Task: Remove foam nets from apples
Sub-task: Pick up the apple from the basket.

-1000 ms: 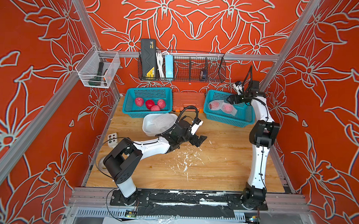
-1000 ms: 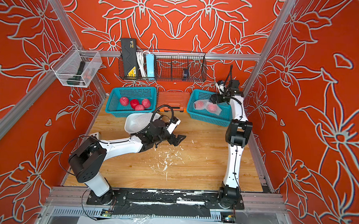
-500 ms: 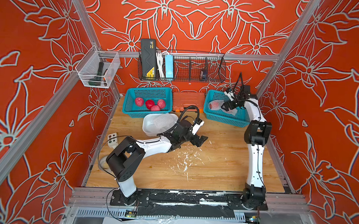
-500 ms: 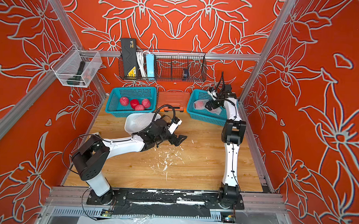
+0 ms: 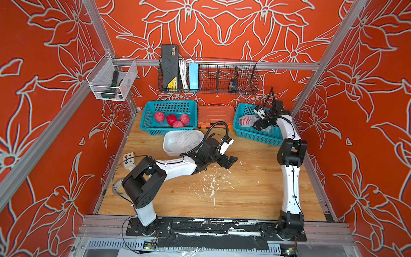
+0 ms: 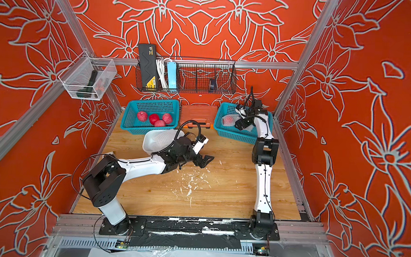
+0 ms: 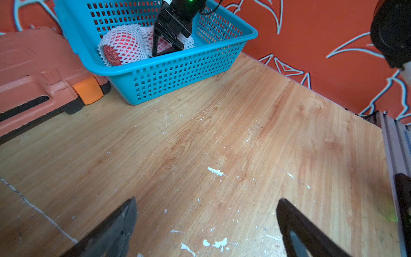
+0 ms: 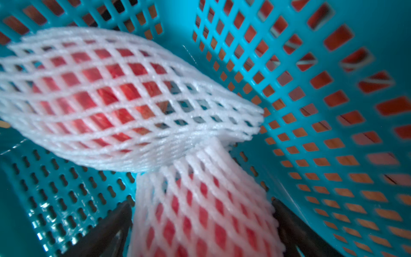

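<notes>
Two apples in white foam nets lie in the right teal basket (image 5: pixel 258 138): one to the left (image 5: pixel 246 121) (image 7: pixel 122 44) (image 8: pixel 100 95), one under my right gripper (image 8: pixel 200 211). My right gripper (image 5: pixel 258 125) (image 6: pixel 241 124) (image 8: pixel 201 204) reaches down into this basket, open, its fingers close on either side of that netted apple. Several bare red apples (image 5: pixel 171 119) sit in the left teal basket (image 5: pixel 167 102). A white bowl (image 5: pixel 172 149) holds empty foam nets (image 5: pixel 185 138). My left gripper (image 5: pixel 231 161) (image 7: pixel 205 200) hangs open and empty well above the wooden table.
An orange tool case (image 5: pixel 214 115) lies between the two baskets. White foam scraps (image 5: pixel 212 184) litter the table's middle. A small button box (image 5: pixel 129 158) sits at the left edge. A wire shelf (image 5: pixel 208 79) hangs on the back wall.
My right gripper has come down and leftward into the right basket, over the netted apple. The left gripper has stayed open in about the same place.
</notes>
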Controlling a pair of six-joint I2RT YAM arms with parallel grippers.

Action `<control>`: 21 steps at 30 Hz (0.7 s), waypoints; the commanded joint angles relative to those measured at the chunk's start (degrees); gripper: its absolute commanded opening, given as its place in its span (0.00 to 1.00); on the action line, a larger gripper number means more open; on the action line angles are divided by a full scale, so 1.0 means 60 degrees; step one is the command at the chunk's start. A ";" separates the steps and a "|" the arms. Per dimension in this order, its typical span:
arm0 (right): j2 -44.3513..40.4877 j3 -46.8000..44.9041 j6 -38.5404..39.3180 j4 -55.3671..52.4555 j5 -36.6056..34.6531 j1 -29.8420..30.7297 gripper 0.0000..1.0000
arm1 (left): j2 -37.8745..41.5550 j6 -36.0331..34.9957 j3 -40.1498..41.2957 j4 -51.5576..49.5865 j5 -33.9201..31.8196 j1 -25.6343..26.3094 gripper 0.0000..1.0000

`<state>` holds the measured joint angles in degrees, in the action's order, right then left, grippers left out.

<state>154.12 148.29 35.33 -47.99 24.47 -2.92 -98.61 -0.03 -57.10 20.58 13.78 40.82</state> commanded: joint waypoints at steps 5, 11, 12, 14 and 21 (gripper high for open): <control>0.0281 0.0302 0.0505 -0.0189 -0.0108 0.0081 0.78 | -0.0078 -0.0009 -0.0177 -0.0021 0.0120 -0.0122 0.96; -0.0140 -0.0071 0.0600 -0.0126 -0.0092 0.0087 0.66 | -0.0130 0.0020 -0.0177 0.0000 0.0146 -0.0168 0.96; -0.0308 -0.0203 0.0588 -0.0043 -0.0099 0.0088 0.66 | -0.0146 0.0042 -0.0194 -0.0002 0.0150 -0.0180 0.96; -0.0571 -0.0476 0.0628 0.0110 -0.0136 0.0083 0.63 | -0.0162 0.0063 -0.0226 -0.0028 0.0192 -0.0193 0.96; -0.1302 -0.1141 0.0562 0.0477 -0.0137 0.0060 0.56 | -0.0074 0.0064 -0.0181 0.0002 0.0135 -0.0223 0.96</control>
<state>150.61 143.11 37.23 -46.02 23.64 -2.59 -98.72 0.23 -57.10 20.27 14.13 39.97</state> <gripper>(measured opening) 0.708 0.958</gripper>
